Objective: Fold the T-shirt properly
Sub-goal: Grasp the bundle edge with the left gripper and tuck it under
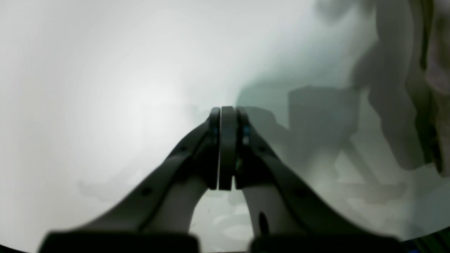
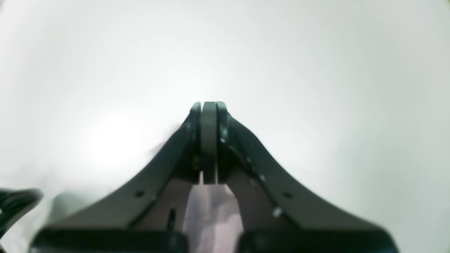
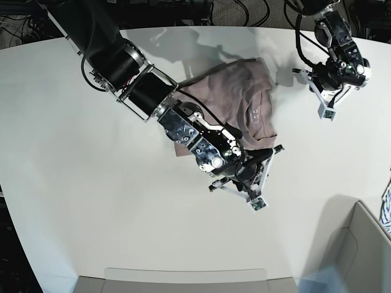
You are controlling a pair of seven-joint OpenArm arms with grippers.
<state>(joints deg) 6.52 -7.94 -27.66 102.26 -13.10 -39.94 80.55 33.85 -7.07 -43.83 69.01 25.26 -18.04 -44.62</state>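
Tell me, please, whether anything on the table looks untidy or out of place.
Nothing stands out: the T-shirt lies folded in a compact bundle near the far side of the white table, partly hidden under the right arm. Both the right gripper and the left gripper are shut and hold nothing.

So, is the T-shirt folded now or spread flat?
Folded, not spread: in the base view the T-shirt lies as a compact, layered bundle on the table, partly hidden by the right arm. Whether the fold is neat, cannot tell.
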